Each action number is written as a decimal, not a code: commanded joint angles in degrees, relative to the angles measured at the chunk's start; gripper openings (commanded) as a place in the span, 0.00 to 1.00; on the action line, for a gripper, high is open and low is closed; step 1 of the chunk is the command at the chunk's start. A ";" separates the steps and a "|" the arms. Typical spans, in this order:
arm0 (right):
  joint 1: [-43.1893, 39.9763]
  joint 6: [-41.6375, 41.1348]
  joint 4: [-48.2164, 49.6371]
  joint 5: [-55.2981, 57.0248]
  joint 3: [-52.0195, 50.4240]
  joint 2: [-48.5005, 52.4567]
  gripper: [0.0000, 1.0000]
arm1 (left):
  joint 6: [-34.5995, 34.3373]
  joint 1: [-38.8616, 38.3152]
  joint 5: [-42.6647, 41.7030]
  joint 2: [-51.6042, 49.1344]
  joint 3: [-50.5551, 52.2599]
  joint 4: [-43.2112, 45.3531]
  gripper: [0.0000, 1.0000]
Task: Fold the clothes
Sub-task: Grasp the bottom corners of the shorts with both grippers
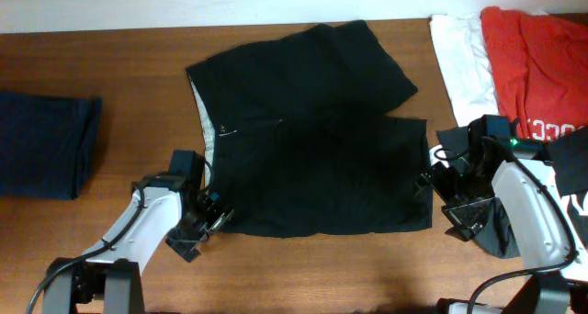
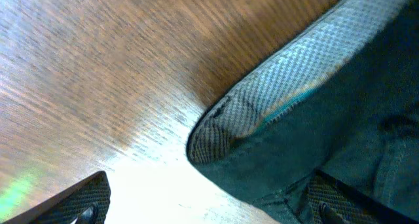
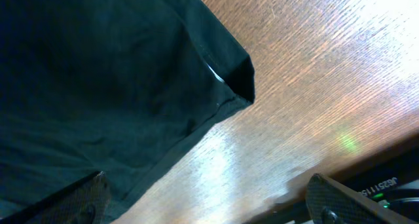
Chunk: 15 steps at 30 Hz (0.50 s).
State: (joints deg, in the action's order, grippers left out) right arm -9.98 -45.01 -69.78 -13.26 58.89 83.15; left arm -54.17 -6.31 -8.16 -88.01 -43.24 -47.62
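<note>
A large black garment (image 1: 317, 149), a pair of shorts with a pale inner waistband (image 1: 206, 121), lies flat in the middle of the table. My left gripper (image 1: 213, 215) is open at its near left corner; the left wrist view shows the waistband corner (image 2: 216, 135) just ahead of the spread jaws (image 2: 209, 207), with one finger over the cloth. My right gripper (image 1: 432, 181) is open at the garment's right hem; the right wrist view shows the hem corner (image 3: 239, 80) ahead of the jaws (image 3: 209, 201), with wood between the fingers.
A folded navy garment (image 1: 46, 144) lies at the left edge. A white garment (image 1: 464, 61) and a red one with white lettering (image 1: 537, 71) lie at the back right. A black garment with white lettering (image 1: 574, 172) lies at the right edge.
</note>
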 commanded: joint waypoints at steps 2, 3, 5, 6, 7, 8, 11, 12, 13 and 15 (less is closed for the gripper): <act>0.37 -2.40 0.17 -0.28 -0.42 -0.39 0.99 | -7.48 0.07 2.69 0.57 1.90 5.49 0.81; 0.37 -2.38 0.20 -0.28 -0.42 -0.39 0.99 | -8.85 0.07 3.58 0.57 1.90 6.47 0.75; 0.37 -2.38 0.20 -0.26 -0.42 -0.39 0.99 | -9.46 0.07 3.69 0.59 1.90 9.16 0.68; 0.37 -2.38 0.22 -0.26 -0.42 -0.39 0.99 | -9.49 0.07 3.69 0.57 1.90 10.08 0.62; 0.37 -2.38 0.20 -0.26 -0.42 -0.39 0.99 | -9.49 0.07 3.65 0.57 1.90 10.54 0.57; 0.37 -2.38 0.20 -0.26 -0.42 -0.39 0.99 | -9.49 0.07 3.67 0.57 1.90 10.54 0.55; 0.37 -2.40 0.20 -0.26 -0.42 -0.39 0.99 | -9.66 0.07 3.72 0.57 1.90 10.75 0.40; 0.37 -2.38 0.20 -0.26 -0.42 -0.39 0.99 | -9.66 0.07 3.72 0.57 1.90 10.78 0.38; 0.37 -2.40 0.17 -0.28 -0.42 -0.39 0.99 | -9.66 0.07 3.72 0.57 1.90 10.75 0.31; 0.37 -2.40 0.11 -0.28 -0.42 -0.39 0.99 | -9.64 0.07 3.50 0.57 1.90 9.99 0.21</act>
State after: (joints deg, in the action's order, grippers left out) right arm -9.98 -46.57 -69.71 -13.23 58.89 83.15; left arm -63.61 -6.31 -4.91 -87.85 -41.82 -37.19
